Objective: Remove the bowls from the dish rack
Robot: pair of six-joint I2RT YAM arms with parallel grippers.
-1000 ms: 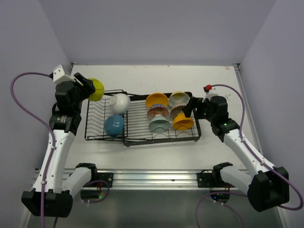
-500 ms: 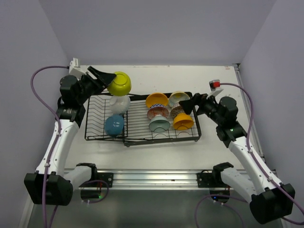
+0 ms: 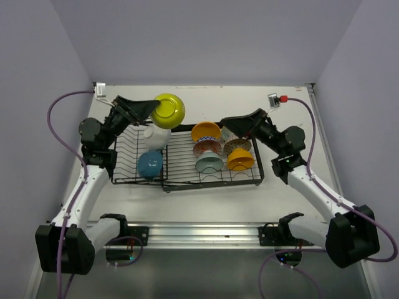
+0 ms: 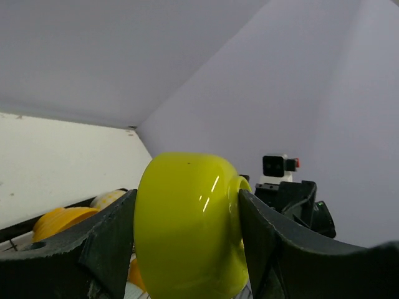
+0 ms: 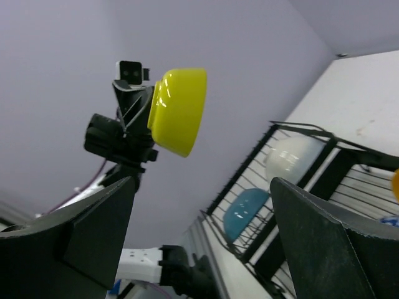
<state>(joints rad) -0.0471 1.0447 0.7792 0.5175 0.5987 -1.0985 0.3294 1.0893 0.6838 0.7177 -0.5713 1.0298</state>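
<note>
My left gripper (image 3: 157,107) is shut on a yellow-green bowl (image 3: 169,110) and holds it in the air above the far left part of the black dish rack (image 3: 181,176). In the left wrist view the bowl (image 4: 187,237) is on its side between both fingers (image 4: 109,240). The right wrist view also shows this bowl (image 5: 181,109). My right gripper (image 3: 234,121) is open and empty, raised over the rack's right section. In the rack are a white bowl (image 3: 157,135), a blue bowl (image 3: 149,164), an orange-yellow bowl (image 3: 206,131), a red-brown patterned bowl (image 3: 207,147), a pale teal bowl (image 3: 209,164) and another orange-yellow bowl (image 3: 240,160).
Purple walls close in the table (image 3: 206,103) on three sides. A metal rail (image 3: 199,233) runs along the near edge between the arm bases. The right gripper partly hides a patterned bowl (image 3: 238,145) at the rack's far right.
My left gripper has carried the yellow-green bowl up and to the right, from the rack's left end. My right gripper has risen and swung left over the rack's right section.
</note>
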